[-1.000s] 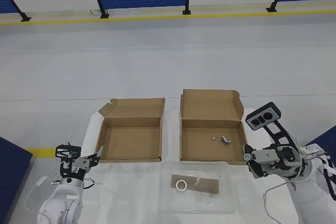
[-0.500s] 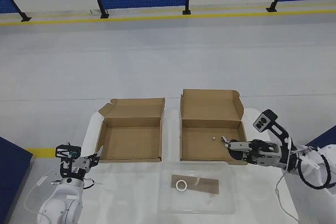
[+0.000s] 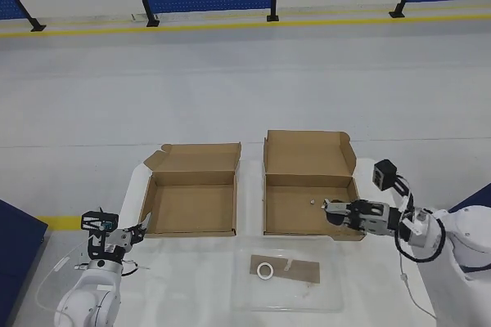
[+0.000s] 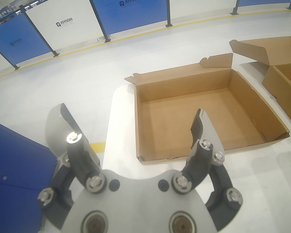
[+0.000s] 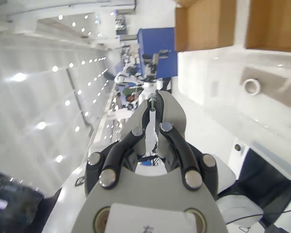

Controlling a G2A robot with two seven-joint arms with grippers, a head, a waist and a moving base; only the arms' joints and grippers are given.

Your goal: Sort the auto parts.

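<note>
Metal part (image 5: pixel 152 103) sits pinched by the right gripper (image 3: pixel 328 206) above the cardboard box (image 3: pixel 290 214) at the worktop (image 3: pixel 188 270) right edge; the left gripper (image 4: pixel 131 112) gapes wide at its front-left corner.

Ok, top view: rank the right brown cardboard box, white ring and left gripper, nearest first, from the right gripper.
1. Right open brown cardboard box: right gripper, holding a small metal part, is over it.
2. Small white ring: in the clear plastic tray, nearer the robot.
3. Left gripper: at the table's left edge.
</note>
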